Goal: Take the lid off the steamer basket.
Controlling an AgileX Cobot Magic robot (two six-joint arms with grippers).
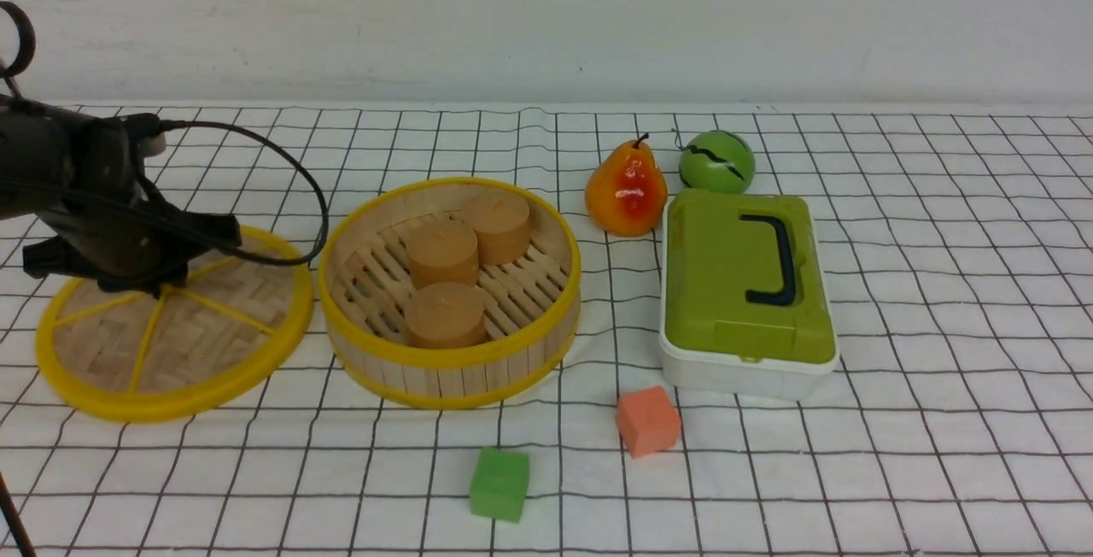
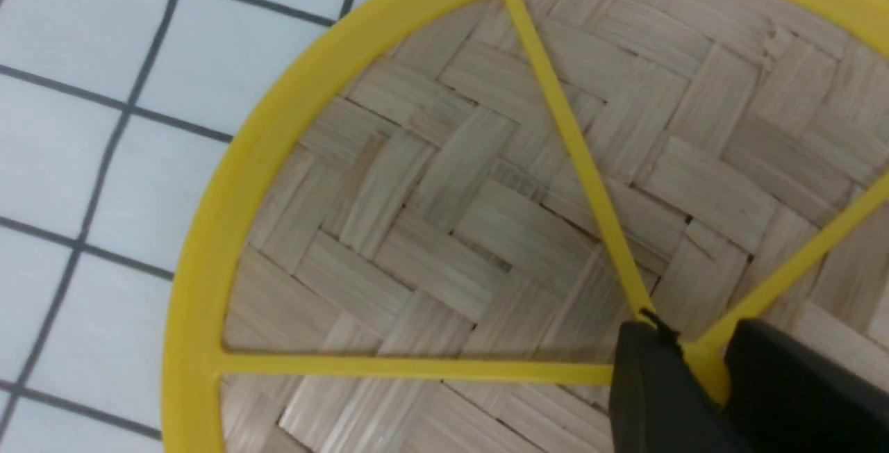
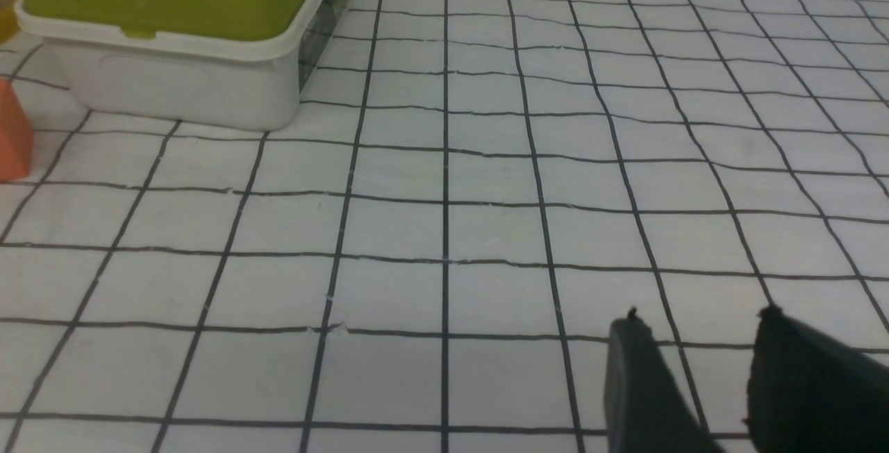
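The lid [image 1: 171,343], a woven bamboo disc with a yellow rim and spokes, is off the steamer basket [image 1: 452,360] and just left of it. I cannot tell whether it rests on the cloth. My left gripper [image 1: 158,288] is opening around the lid's yellow hub. In the left wrist view the black fingers [image 2: 646,383] straddle the hub, with the lid [image 2: 444,231] spread below. The basket is open and holds three tan round cakes [image 1: 444,254]. My right gripper [image 3: 698,342] is open and empty over bare cloth; it does not show in the front view.
A white box with a green lid [image 1: 743,284] stands right of the basket and also shows in the right wrist view [image 3: 173,43]. A pear [image 1: 628,190] and a green ball [image 1: 717,161] lie behind it. An orange cube [image 1: 649,420] and a green cube [image 1: 499,483] lie in front.
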